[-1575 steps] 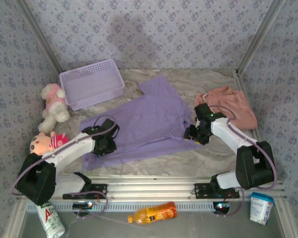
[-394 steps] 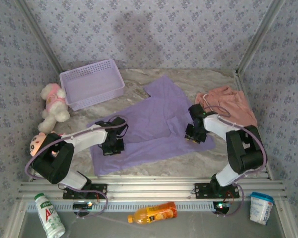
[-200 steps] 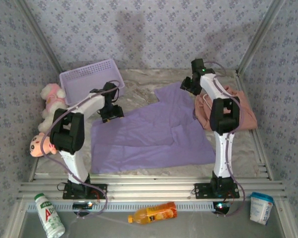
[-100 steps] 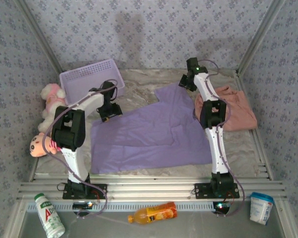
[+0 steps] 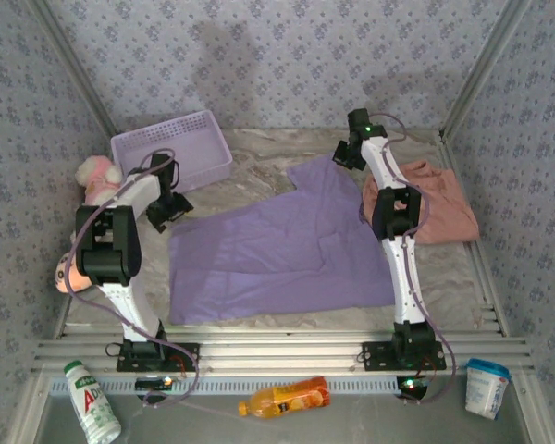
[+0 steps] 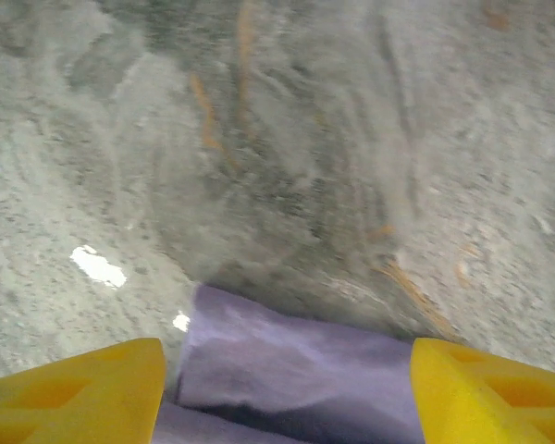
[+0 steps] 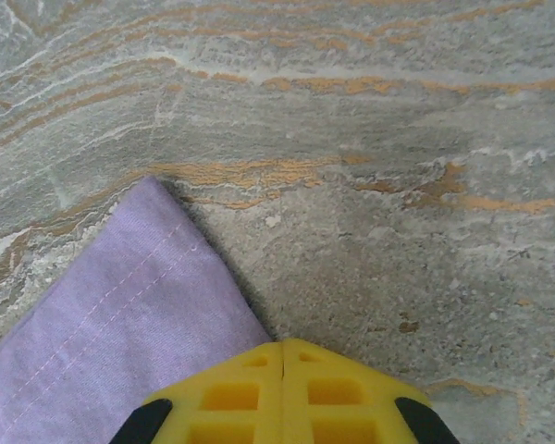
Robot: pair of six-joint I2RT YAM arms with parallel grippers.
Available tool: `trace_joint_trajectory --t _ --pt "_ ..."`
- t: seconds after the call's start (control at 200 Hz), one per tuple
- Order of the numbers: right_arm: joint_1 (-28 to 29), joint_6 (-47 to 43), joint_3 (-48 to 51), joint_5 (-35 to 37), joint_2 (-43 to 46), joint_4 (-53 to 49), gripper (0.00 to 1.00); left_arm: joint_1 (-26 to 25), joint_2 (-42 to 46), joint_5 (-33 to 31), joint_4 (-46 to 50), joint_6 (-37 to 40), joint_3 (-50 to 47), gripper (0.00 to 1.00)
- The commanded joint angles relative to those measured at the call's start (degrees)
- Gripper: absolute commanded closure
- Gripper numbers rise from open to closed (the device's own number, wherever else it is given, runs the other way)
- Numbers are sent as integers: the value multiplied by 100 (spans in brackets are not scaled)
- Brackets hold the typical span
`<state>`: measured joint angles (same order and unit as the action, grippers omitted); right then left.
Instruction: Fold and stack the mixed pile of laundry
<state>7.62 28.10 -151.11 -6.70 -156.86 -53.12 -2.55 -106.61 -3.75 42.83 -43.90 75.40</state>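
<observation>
Marbled counter (image 5: 259, 176) carries the lavender T-shirt (image 5: 287, 250) spread flat across its middle, broad side crosswise, with one stitched corner reaching away to the far right. Left pincer (image 5: 169, 211) hangs at the shirt's far-left corner, yellow fingers (image 6: 74, 388) apart with that edge between them, ungripped. Salmon-pink garment (image 5: 435, 199) lies bunched just right of the shirt. Farthest off, right pincer (image 5: 344, 155) is closed with the far corner just beside its tips; whether it pinches any cloth I cannot tell.
</observation>
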Motion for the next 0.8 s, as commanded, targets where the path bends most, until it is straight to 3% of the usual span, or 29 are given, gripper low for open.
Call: trace_joint_trajectory --t 0.0,0.15,0.285,0.42,0.545,0.795 --pt "56 124 252 -376 540 22 100 0 -75 -201 -55 -191 -37 32" --pt "85 196 395 -675 814 123 100 -4 -396 -3 -271 -259 10 41" --pt "82 220 406 -856 993 177 100 -65 -646 115 -308 -190 161 63" --pt "72 230 569 -868 1221 293 100 -152 -756 242 -252 -85 185 65" --pt "41 221 619 -933 1361 350 100 -181 -661 279 -249 -40 72 100" --pt "38 30 1070 -1160 1912 314 100 -179 -56 -71 298 622 613 100"
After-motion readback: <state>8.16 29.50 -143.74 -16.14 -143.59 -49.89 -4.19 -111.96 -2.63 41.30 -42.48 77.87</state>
